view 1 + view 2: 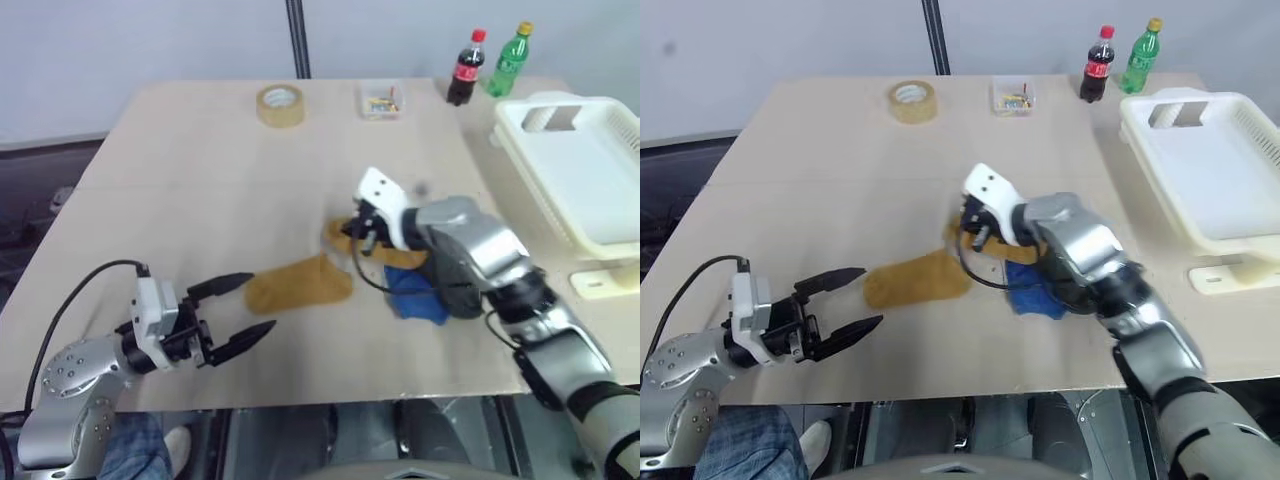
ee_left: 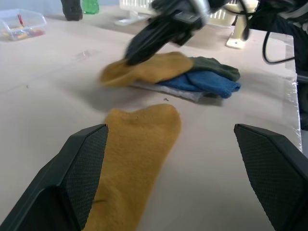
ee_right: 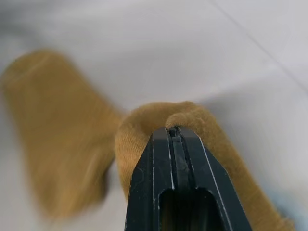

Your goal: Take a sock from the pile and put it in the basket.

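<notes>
Pile [image 2: 192, 79]: sits near the middle of the surface [image 1: 200, 200], a mustard sock on top of a blue one and a dark green one, with a pale layer beneath; the right arm covers much of it from above.
Top mustard sock [image 3: 192, 130]: long axis runs from the pile out toward the robot's left, its rounded end lifted a little off the surface.
Loose mustard sock [image 1: 300, 285]: lies flat just to the left of the pile, long axis running left to right, wider end toward the pile.
Right hand [image 1: 358, 232]: fingers pressed together, shut on the end of the top mustard sock, pointing down and leftward; blurred in the left wrist view.
Left hand [image 1: 245, 310]: fingers spread wide, holding nothing, level above the surface, tips aimed at the loose mustard sock and just short of it.
Basket [image 1: 560, 170]: white, slotted, at the right edge of the surface, well apart from the pile; its far side is cut off by the frame.
Hard to make out: contents of the small clear box [image 1: 381, 100] by the tape roll [image 1: 280, 105]; two bottles [image 1: 465, 68] stand at the back.
</notes>
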Motion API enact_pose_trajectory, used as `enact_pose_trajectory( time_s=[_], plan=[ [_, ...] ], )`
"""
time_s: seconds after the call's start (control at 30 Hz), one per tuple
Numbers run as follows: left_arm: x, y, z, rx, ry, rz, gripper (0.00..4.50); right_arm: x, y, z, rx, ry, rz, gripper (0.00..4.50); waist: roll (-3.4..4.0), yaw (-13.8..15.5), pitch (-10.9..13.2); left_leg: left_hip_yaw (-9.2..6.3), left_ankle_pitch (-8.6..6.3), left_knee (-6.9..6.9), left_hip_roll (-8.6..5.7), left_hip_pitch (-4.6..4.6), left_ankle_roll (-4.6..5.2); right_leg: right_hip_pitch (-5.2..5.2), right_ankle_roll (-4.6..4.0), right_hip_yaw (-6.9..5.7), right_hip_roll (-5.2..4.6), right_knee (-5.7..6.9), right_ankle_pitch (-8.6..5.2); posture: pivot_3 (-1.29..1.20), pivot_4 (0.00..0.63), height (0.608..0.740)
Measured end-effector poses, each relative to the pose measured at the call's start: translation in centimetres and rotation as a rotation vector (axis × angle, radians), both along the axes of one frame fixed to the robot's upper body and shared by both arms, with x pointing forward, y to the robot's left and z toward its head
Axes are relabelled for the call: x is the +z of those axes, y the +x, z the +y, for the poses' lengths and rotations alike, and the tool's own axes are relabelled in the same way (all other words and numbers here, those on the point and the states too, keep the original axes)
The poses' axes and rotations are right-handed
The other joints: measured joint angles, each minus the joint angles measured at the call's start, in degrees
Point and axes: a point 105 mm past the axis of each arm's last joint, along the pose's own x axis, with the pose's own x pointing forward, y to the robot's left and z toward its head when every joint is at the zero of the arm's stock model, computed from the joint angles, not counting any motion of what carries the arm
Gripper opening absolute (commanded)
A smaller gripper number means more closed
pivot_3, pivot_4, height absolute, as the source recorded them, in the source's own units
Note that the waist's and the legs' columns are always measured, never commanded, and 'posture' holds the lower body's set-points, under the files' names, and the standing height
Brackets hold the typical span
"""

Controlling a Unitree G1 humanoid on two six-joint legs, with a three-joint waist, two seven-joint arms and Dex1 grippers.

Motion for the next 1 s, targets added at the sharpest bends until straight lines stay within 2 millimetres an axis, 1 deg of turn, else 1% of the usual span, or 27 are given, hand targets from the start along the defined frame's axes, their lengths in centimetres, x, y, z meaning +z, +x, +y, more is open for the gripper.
enact_pose_trajectory(
  time_s=[0.1,0.17,0.23,0.3,0.33,0.43,0.47,0.5,0.53,0.57,0.6,0.7,0.77,0.8,0.83,0.87,0.9,0.93,0.97,1.0],
  plan=[
    [0.0,0.0,0.2,0.008,0.003,-0.001,4.50,-0.5,0.8,2.6,0.020,0.009,-0.001,0.03,0.00,-0.1,0.0,0.01,0.05,-0.01,-0.01,-0.01,-0.10,-0.02,0.00,0.02,0.00,-0.02,0.00,0.00,0.150,0.738],
    [0.0,-0.2,0.5,0.020,0.006,0.002,4.50,-0.7,1.1,4.4,0.043,0.016,0.000,0.03,0.01,-0.2,0.0,0.04,0.08,-0.04,-0.01,-0.01,-0.15,-0.14,0.00,0.07,0.00,0.00,0.00,0.00,0.150,0.738],
    [-0.1,-0.3,0.7,0.033,0.008,0.004,4.50,-0.7,0.9,6.3,0.077,0.023,-0.014,0.03,0.02,-0.2,0.0,0.05,0.08,-0.09,-0.01,-0.03,-0.14,-0.20,0.00,0.10,0.01,0.04,0.00,0.00,0.150,0.738],
    [-0.1,-0.4,0.9,0.043,0.010,0.006,4.50,-0.6,0.8,7.3,0.093,0.026,-0.019,0.03,0.03,-0.3,0.0,0.05,0.08,-0.11,-0.01,-0.03,-0.15,-0.23,0.00,0.11,0.02,0.05,0.00,0.00,0.150,0.738],
    [-0.2,-0.4,1.0,0.051,0.010,0.009,4.50,-0.5,0.7,8.5,0.107,0.030,-0.032,0.03,0.05,-0.3,0.0,0.05,0.08,-0.13,-0.01,-0.03,-0.15,-0.24,-0.01,0.12,0.02,0.06,0.00,0.00,0.150,0.738],
    [-0.3,-0.6,1.1,0.058,0.012,0.014,4.50,0.1,0.5,10.5,0.134,0.036,-0.077,0.03,0.06,-0.3,0.0,0.05,0.08,-0.15,-0.01,-0.03,-0.16,-0.26,-0.01,0.13,0.02,0.06,0.00,0.00,0.150,0.738],
    [-0.2,-0.6,1.1,0.057,0.012,0.010,4.50,0.2,0.6,10.5,0.137,0.038,-0.089,0.03,0.05,-0.1,0.0,0.01,0.08,-0.15,-0.02,-0.05,-0.16,-0.25,-0.01,0.08,0.00,0.05,0.00,0.00,0.150,0.738],
    [-0.3,-0.7,1.1,0.061,0.014,0.011,4.50,0.3,0.9,10.4,0.130,0.039,-0.097,0.52,0.03,0.0,0.0,0.00,0.08,-0.15,-0.07,-0.05,-0.17,-0.25,-0.01,0.06,-0.04,0.04,0.00,0.00,0.150,0.738],
    [-0.3,-0.7,1.2,0.064,0.014,0.013,4.50,0.2,1.1,10.2,0.122,0.047,-0.092,0.72,0.03,0.0,0.0,0.01,0.08,-0.15,-0.10,-0.05,-0.17,-0.25,-0.01,0.08,-0.07,0.05,0.00,0.00,0.150,0.738],
    [-0.3,-0.7,1.2,0.065,0.014,0.012,4.50,0.2,1.3,10.1,0.111,0.061,-0.082,1.10,0.03,-0.1,0.0,0.01,0.08,-0.15,-0.11,-0.05,-0.17,-0.25,-0.01,0.08,-0.07,0.05,0.00,0.00,0.150,0.738],
    [-0.3,-0.7,1.2,0.065,0.014,0.012,4.50,0.2,1.4,9.9,0.104,0.071,-0.077,1.10,0.04,-0.2,0.0,0.01,0.09,-0.15,-0.11,-0.05,-0.18,-0.26,-0.01,0.09,-0.07,0.06,0.00,0.00,0.150,0.738],
    [-0.3,-0.8,1.2,0.067,0.015,0.009,4.50,1.1,1.5,9.9,0.113,0.108,-0.097,1.10,0.05,-0.4,0.0,0.03,0.16,-0.23,-0.06,-0.07,-0.30,-0.36,-0.02,0.14,-0.02,0.08,0.00,0.00,0.150,0.738],
    [-0.2,-0.8,1.3,0.070,0.016,0.007,4.50,2.3,1.0,10.1,0.144,0.140,-0.122,1.10,0.05,-0.7,0.0,0.05,0.17,-0.27,-0.04,-0.12,-0.32,-0.43,-0.01,0.16,-0.02,0.09,0.00,0.00,0.150,0.738],
    [-0.1,-0.7,1.3,0.072,0.014,0.001,4.50,3.2,0.8,9.9,0.163,0.168,-0.140,1.10,0.04,-0.8,0.0,0.04,0.16,-0.29,-0.03,-0.13,-0.30,-0.42,-0.02,0.15,-0.02,0.08,0.00,0.00,0.150,0.738],
    [-0.1,-0.7,1.3,0.074,0.014,-0.001,4.50,3.5,0.6,9.8,0.171,0.177,-0.142,1.10,0.04,-0.9,0.0,0.05,0.16,-0.29,-0.03,-0.13,-0.30,-0.42,-0.01,0.15,-0.03,0.08,0.00,0.00,0.150,0.738],
    [0.2,-0.4,1.3,0.079,0.010,-0.013,4.50,3.9,0.4,9.3,0.179,0.194,-0.145,1.10,0.03,-0.7,0.0,0.01,0.14,-0.29,-0.05,-0.15,-0.25,-0.41,-0.01,0.10,-0.06,0.07,0.00,0.00,0.150,0.738],
    [0.8,0.4,1.5,0.099,0.001,-0.039,4.50,4.1,0.3,7.8,0.172,0.208,-0.141,1.10,-0.01,0.0,0.0,-0.05,0.06,-0.23,-0.07,-0.18,-0.12,-0.39,-0.01,0.03,-0.08,0.06,0.00,0.00,0.150,0.738],
    [1.2,1.2,2.0,0.138,-0.006,-0.057,4.50,3.7,0.4,6.2,0.145,0.206,-0.124,1.10,-0.03,0.3,0.0,-0.12,0.06,-0.13,-0.11,-0.21,-0.11,-0.37,-0.01,-0.05,-0.12,0.08,0.00,0.00,0.150,0.738],
    [1.3,1.5,2.3,0.158,-0.010,-0.062,4.50,3.4,0.6,5.5,0.129,0.201,-0.114,1.10,-0.03,0.4,0.0,-0.12,0.06,-0.09,-0.16,-0.22,-0.11,-0.36,0.00,-0.05,-0.15,0.11,0.01,0.00,0.150,0.738],
    [1.5,2.2,2.7,0.189,-0.012,-0.072,4.50,2.8,1.0,3.9,0.088,0.179,-0.101,1.10,-0.04,0.3,0.0,-0.11,0.06,-0.07,-0.19,-0.21,-0.10,-0.33,0.00,-0.02,-0.17,0.14,0.01,0.00,0.150,0.738]
  ],
)
